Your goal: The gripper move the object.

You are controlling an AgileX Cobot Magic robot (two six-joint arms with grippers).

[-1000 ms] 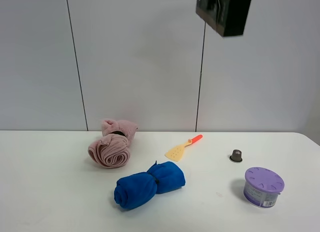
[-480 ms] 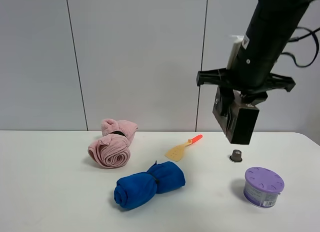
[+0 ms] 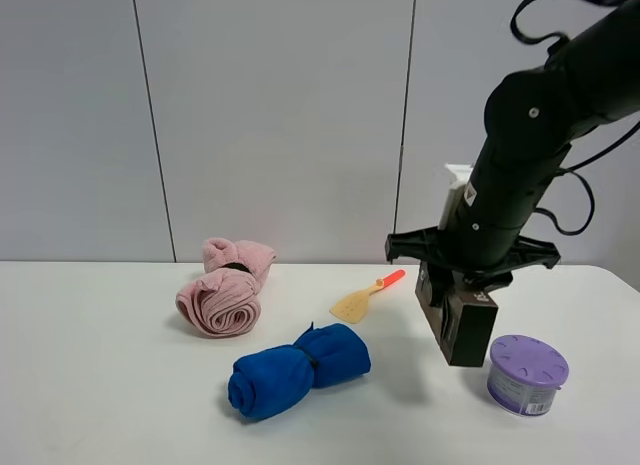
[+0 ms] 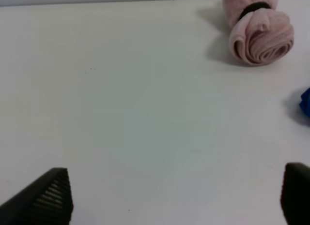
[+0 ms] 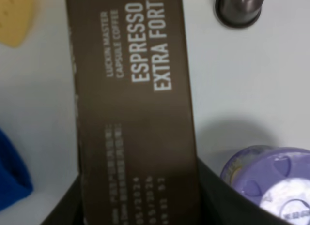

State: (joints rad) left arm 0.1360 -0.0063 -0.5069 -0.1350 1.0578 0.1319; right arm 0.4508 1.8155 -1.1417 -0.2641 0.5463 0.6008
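right end effector gripping box, beside tub

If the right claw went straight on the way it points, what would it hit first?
Probably the white table: the right gripper aims its espresso capsule box down at bare tabletop close beside the purple tub, though depth is unclear.

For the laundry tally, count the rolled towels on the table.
2. The pink towel lies back left; the blue towel lies nearer the front, toward the middle. The held box hides little, so another is unlikely.
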